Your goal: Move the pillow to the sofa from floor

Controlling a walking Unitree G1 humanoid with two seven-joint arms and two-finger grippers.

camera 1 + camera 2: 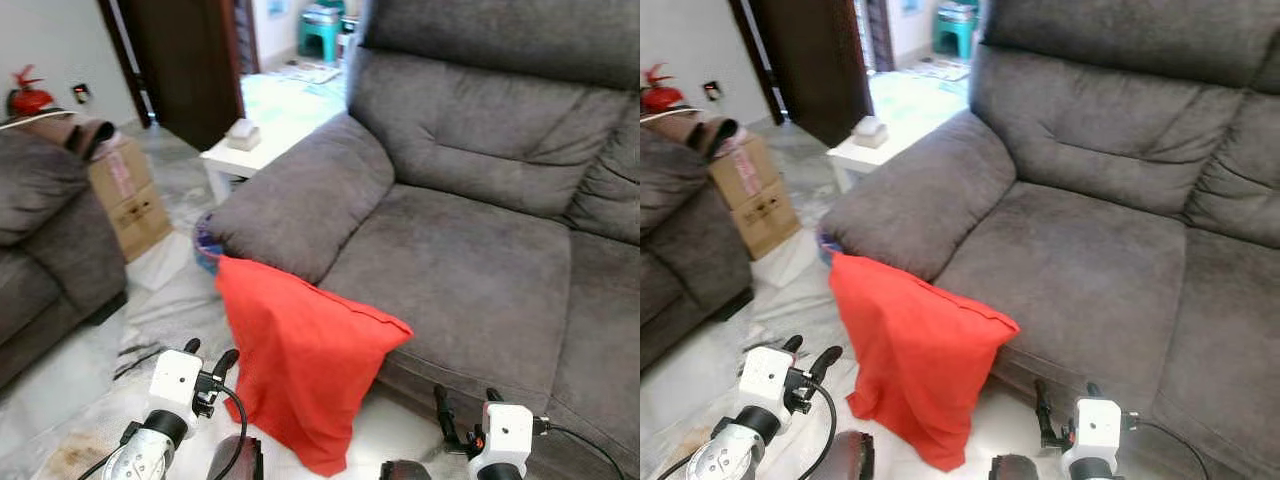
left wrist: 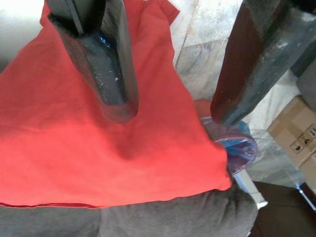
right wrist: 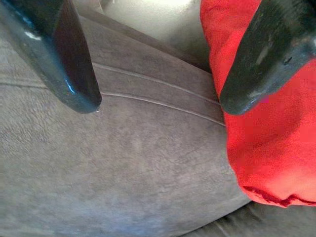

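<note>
A red pillow (image 1: pixel 300 360) stands on the floor, leaning against the front of the grey sofa (image 1: pixel 470 270) below its armrest. My left gripper (image 1: pixel 208 362) is open just left of the pillow, near its lower half. The left wrist view has the pillow (image 2: pixel 89 143) close ahead between the two fingers (image 2: pixel 106 74). My right gripper (image 1: pixel 465 412) is open to the pillow's right, in front of the sofa's seat edge. In the right wrist view the pillow (image 3: pixel 266 138) lies beside the sofa front (image 3: pixel 123 168).
A second grey sofa (image 1: pixel 40 250) stands at the left, with a cardboard box (image 1: pixel 130 195) behind it. A white side table (image 1: pixel 245 150) sits beside the armrest. A blue thing (image 1: pixel 205 245) lies on the floor under the armrest. The floor is pale tile.
</note>
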